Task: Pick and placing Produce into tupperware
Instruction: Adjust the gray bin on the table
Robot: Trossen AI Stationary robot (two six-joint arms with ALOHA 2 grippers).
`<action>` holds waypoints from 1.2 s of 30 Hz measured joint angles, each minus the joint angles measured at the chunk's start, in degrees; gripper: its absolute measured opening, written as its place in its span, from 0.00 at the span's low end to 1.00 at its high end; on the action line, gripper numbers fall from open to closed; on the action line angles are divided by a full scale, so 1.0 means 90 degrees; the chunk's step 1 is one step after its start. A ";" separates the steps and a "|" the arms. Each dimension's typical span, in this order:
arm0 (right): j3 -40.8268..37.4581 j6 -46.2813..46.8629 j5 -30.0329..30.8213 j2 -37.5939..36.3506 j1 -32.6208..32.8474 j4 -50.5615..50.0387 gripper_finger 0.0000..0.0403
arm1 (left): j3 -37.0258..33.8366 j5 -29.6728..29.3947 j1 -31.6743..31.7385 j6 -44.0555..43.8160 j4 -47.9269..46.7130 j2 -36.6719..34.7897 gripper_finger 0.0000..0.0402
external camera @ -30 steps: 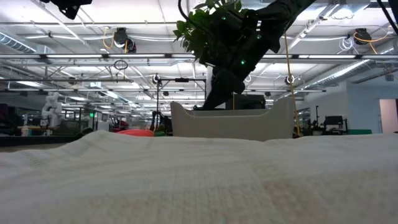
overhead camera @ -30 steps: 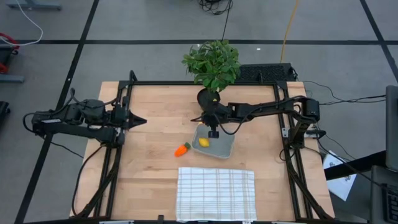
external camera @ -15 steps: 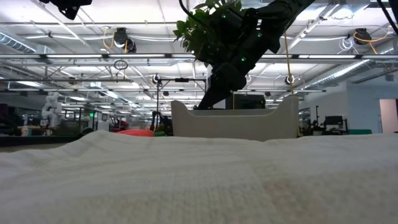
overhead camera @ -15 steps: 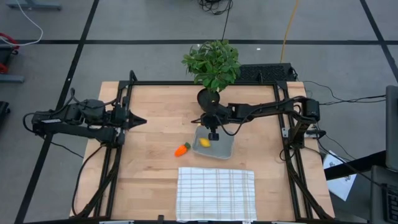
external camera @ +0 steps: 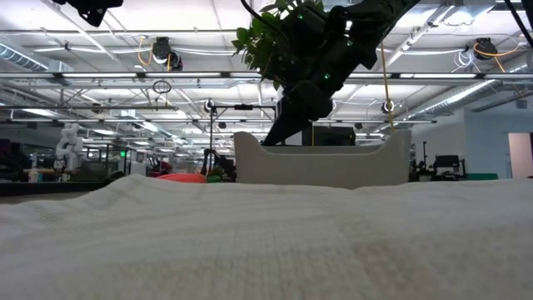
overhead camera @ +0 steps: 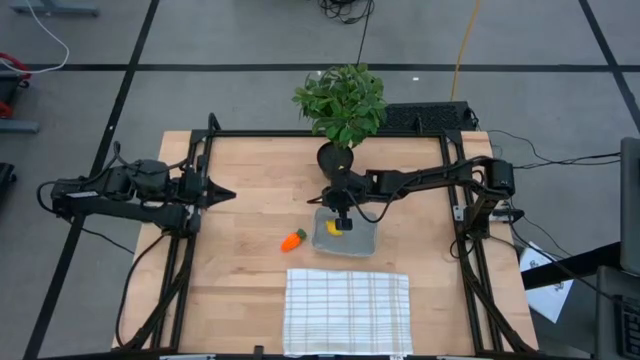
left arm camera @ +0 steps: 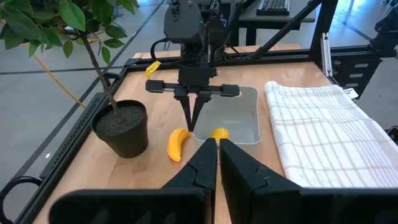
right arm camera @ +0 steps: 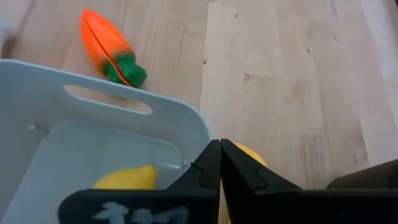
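Note:
The clear tupperware [overhead camera: 352,238] stands flat on the wooden table near its middle, with the yellow lemon [overhead camera: 331,227] inside. The yellow banana [left arm camera: 177,144] lies on the table just outside the tupperware's far-left corner, mostly hidden under the arm in the high view. The orange carrot [overhead camera: 292,240] lies on the table to the tupperware's left. My right gripper [left arm camera: 193,127] is shut and slants down at that far-left corner, between tupperware and banana. My left gripper [overhead camera: 226,193] waits shut, raised at the table's left side. My right gripper's shut fingertips [right arm camera: 219,147] stand against the outside of the tupperware's far-left corner [right arm camera: 200,127], at the rim. The fingers come slanting down from the table's right and far side. The tupperware rests flat on the table. Whether the tips also touch the banana cannot be told.
A potted plant [overhead camera: 340,104] stands just beyond the tupperware, its black pot [left arm camera: 121,127] close to the banana. A white checked cloth [overhead camera: 347,312] covers the near middle of the table. Bare wood lies to the left of the carrot.
The tupperware has slid a little toward the table's right edge, with the lemon still inside it. My right gripper has stayed shut at the tupperware's far-left corner.

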 joint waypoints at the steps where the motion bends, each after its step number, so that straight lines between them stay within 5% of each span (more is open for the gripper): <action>1: 0.0000 0.0000 0.0000 0.0000 0.0002 0.0000 0.00 | 0.0000 0.0000 -0.0001 -0.0002 0.0000 0.0000 0.06; 36: 0.0002 0.0024 0.0010 0.0000 0.0097 -0.0014 0.00 | 0.0000 0.0000 0.0000 -0.0023 0.0002 0.0000 0.06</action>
